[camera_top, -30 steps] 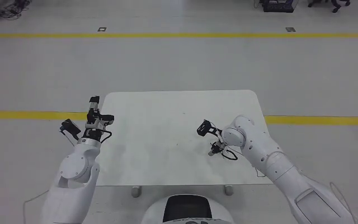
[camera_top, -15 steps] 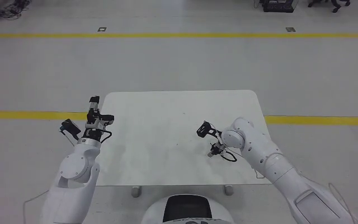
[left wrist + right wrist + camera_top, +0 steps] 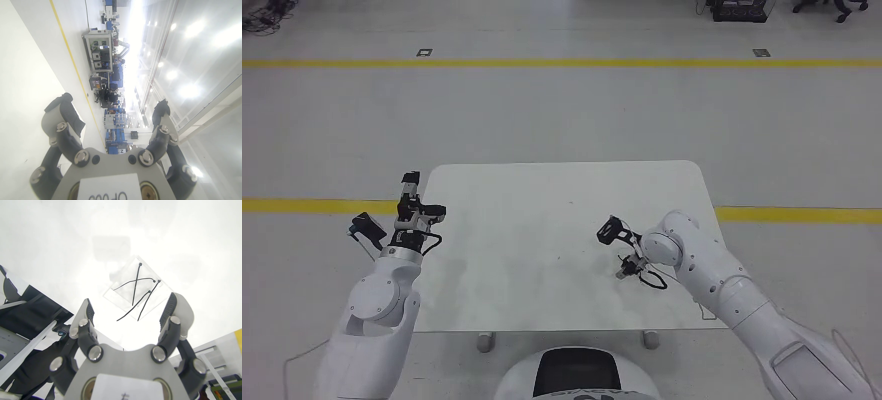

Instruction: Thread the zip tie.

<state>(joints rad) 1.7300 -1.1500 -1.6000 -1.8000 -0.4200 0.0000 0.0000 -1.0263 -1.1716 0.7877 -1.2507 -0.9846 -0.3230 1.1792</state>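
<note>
Several black zip ties (image 3: 136, 283) lie crossed on a small clear tray (image 3: 121, 294) on the white table (image 3: 542, 210). My right gripper (image 3: 130, 300) hangs directly above them, open, its ribbed fingers apart on either side of the tray and nothing between them. In the top view the right gripper (image 3: 626, 270) points down at the right part of the table. My left gripper (image 3: 420, 200) is at the table's left edge, pointing up and away. The left gripper (image 3: 113, 111) is open and holds nothing.
The table's near edge (image 3: 562, 330) runs just in front of my base. Its right edge (image 3: 712, 230) is close behind the right arm. A yellow floor line (image 3: 802, 214) passes beside the table.
The right gripper has shifted very slightly over the tray. The left arm has not moved.
</note>
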